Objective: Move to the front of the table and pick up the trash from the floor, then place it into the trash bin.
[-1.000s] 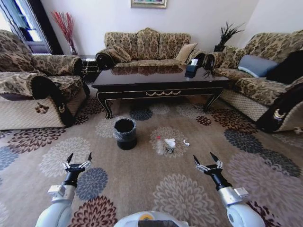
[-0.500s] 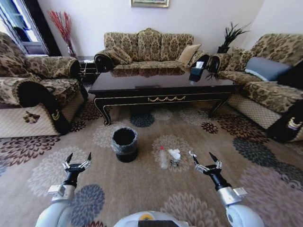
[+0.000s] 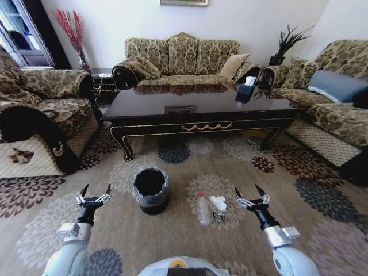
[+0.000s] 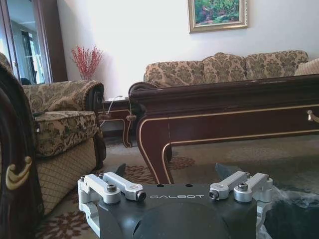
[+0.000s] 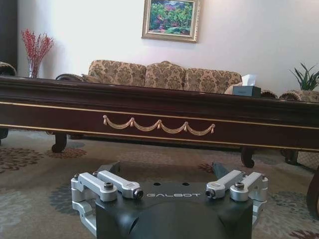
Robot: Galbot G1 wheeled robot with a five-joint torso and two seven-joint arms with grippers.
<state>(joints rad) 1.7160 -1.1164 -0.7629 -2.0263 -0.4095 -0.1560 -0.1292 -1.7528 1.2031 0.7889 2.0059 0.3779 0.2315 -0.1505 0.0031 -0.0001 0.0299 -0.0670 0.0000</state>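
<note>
base nearer glossy dark-brown table (image 3: pixel 201 109) | trash (image 3: pixel 211 207) now 12 o'clock, reachable | left gripper (image 3: pixel 94 196), right gripper (image 3: pixel 252 196) spread, empty | black round bin (image 3: pixel 150 190) 11 o'clock

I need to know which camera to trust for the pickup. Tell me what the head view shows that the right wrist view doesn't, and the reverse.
Head view alone: the bottle and paper wad on the carpet, the trash bin beside them, and both open grippers, left and right, held low over the carpet. Right wrist view alone: the whole framed painting above the sofa. Both: the table with its gold trim, the tissue box on it, and the far sofa.
</note>
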